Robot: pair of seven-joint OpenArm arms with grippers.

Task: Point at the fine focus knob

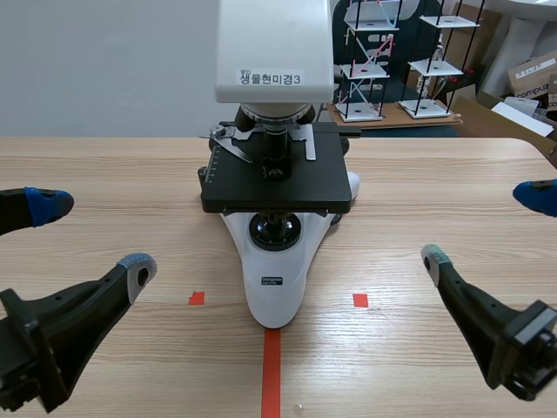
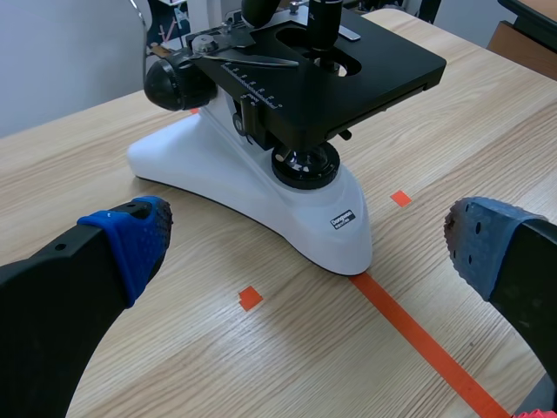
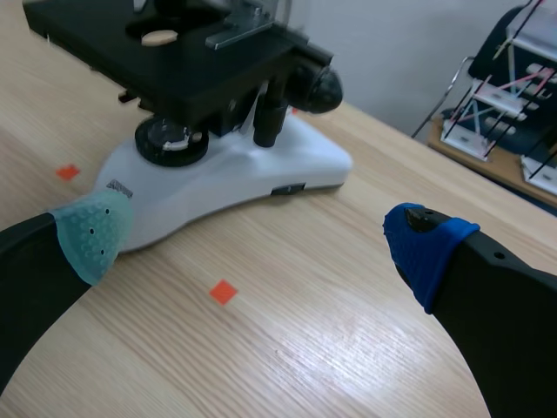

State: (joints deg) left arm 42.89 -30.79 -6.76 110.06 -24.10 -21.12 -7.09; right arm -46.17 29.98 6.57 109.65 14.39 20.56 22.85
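plainly, the white microscope (image 1: 277, 261) stands at the middle of the wooden worktop (image 1: 435, 192), its base toe at the end of the orange tape line and its black stage (image 1: 277, 178) over the base. a black focus knob (image 2: 172, 83) sits on the flank toward the left arm (image 1: 52, 322), behind the stage, and a second knob (image 3: 318, 87) sits on the flank toward the right arm (image 1: 496, 322); fine cannot be told from coarse. both arms lie low at the near corners, well apart from the microscope. the jaws of each are spread wide with nothing between them, touching nothing.
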